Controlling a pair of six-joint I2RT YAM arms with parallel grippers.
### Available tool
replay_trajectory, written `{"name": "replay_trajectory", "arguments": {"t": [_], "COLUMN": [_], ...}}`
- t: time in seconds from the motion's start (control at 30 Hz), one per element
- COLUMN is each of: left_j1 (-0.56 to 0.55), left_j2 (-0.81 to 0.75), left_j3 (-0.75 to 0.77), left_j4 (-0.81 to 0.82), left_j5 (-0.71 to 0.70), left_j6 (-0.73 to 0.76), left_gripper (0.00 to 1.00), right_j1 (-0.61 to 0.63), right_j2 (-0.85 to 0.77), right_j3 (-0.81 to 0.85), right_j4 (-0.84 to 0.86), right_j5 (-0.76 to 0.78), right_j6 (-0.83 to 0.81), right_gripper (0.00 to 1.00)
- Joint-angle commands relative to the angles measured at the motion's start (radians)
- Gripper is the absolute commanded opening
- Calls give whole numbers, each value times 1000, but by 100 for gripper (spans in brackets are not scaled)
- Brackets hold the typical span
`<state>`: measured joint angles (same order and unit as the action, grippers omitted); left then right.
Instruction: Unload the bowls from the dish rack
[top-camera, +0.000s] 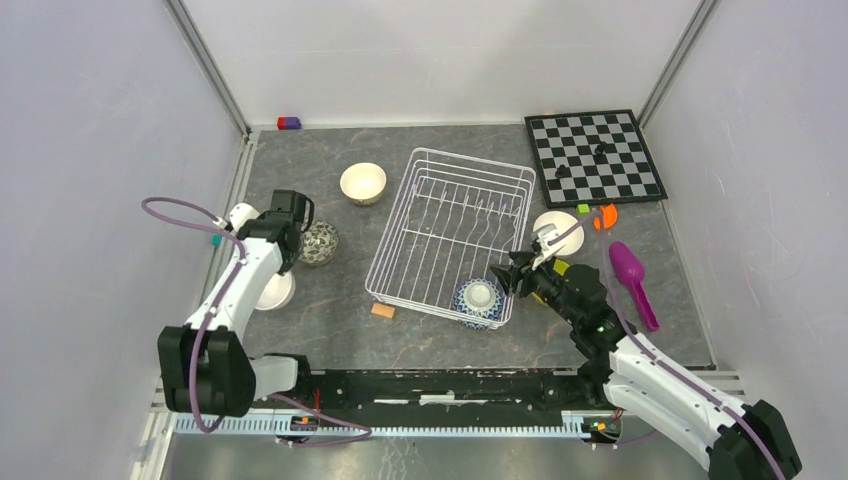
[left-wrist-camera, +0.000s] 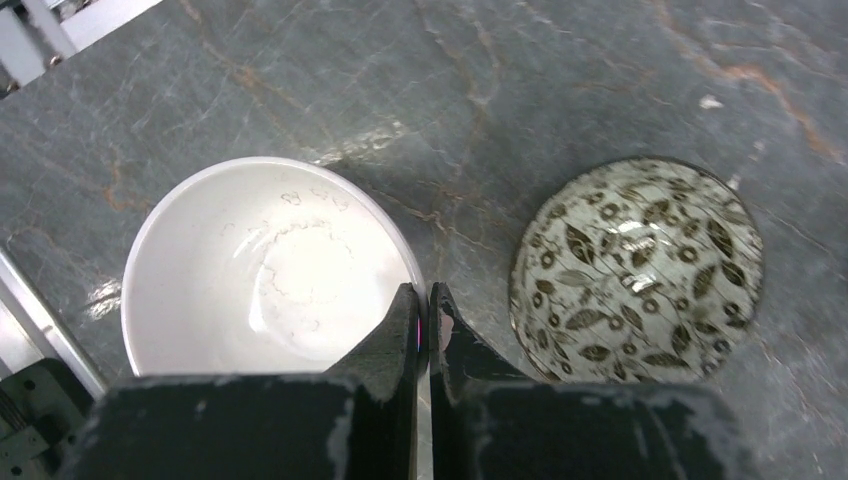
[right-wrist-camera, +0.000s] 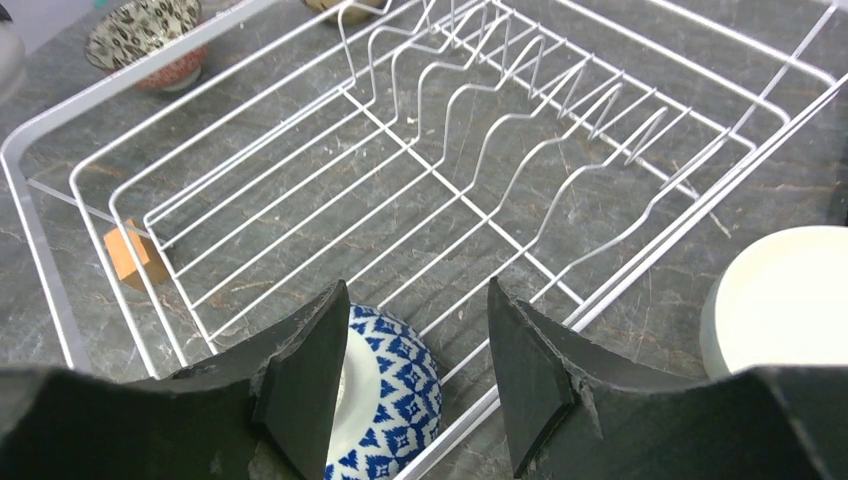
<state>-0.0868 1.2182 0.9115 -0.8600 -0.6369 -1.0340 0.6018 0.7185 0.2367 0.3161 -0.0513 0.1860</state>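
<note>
The white wire dish rack (top-camera: 450, 215) stands mid-table and holds one upside-down blue-and-white bowl (top-camera: 479, 300) at its near right corner. My right gripper (top-camera: 503, 277) is open just above that bowl (right-wrist-camera: 395, 400); its left finger (right-wrist-camera: 305, 380) is over the bowl's foot, and the gripper (right-wrist-camera: 415, 305) holds nothing. My left gripper (top-camera: 285, 255) is shut on the right rim of a white bowl (left-wrist-camera: 265, 270) that it holds just above the table (top-camera: 275, 292). A leaf-patterned bowl (left-wrist-camera: 635, 265) sits beside it. A cream bowl (top-camera: 363, 183) and another white bowl (top-camera: 556, 228) stand outside the rack.
A chessboard (top-camera: 595, 155) lies at the back right. A purple scoop (top-camera: 632, 280) and an orange piece (top-camera: 605, 217) lie right of the rack. A small orange block (top-camera: 382, 311) sits at the rack's near left corner. A red-and-blue block (top-camera: 289, 123) sits by the back wall.
</note>
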Motion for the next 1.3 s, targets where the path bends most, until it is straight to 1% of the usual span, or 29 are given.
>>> {"name": "replay_trajectory", "arguments": {"t": [0.0,0.1,0.2,0.23,0.4,0.47,0.7,0.83,0.87,1.03,1.13,1.2,1.27], "left_j1": [62,121,138,142,146,146,146,145,144,135,111,72,22], "left_j2": [57,85,90,90,89,87,75,39,33,-31,-99,-146,-185], "left_j3": [9,5,10,10,11,3,19,44,57,96,95,81,68], "left_j4": [-66,-82,-81,-82,-73,-35,-27,-9,-13,-41,5,81,151], "left_j5": [-31,-16,-34,-38,-26,11,39,65,77,165,247,345,470], "left_j6": [-140,-153,-137,-138,-127,-82,-28,69,98,165,225,300,387], "left_gripper": [2,2,4,8,36,43,43,49,54,69,76,77,81], "right_j1": [-1,-1,-2,-2,-1,-2,-2,-1,-1,-2,-1,-1,-1], "right_j2": [-59,-80,-81,-78,-38,-25,-24,-11,-8,1,36,71,112], "right_j3": [2,5,-3,-7,12,26,72,100,107,135,184,231,275], "right_j4": [0,-7,16,27,24,9,-57,-113,-127,-185,-251,-311,-380], "right_j5": [-14,-13,-37,-50,-95,-106,-122,-127,-126,-127,-150,-171,-206], "right_j6": [-20,-29,-21,-17,-11,-13,-34,-52,-56,-61,-62,-64,-74], "right_gripper": [59,59,58,57,58,58,58,59,59,59,60,60,57]}}
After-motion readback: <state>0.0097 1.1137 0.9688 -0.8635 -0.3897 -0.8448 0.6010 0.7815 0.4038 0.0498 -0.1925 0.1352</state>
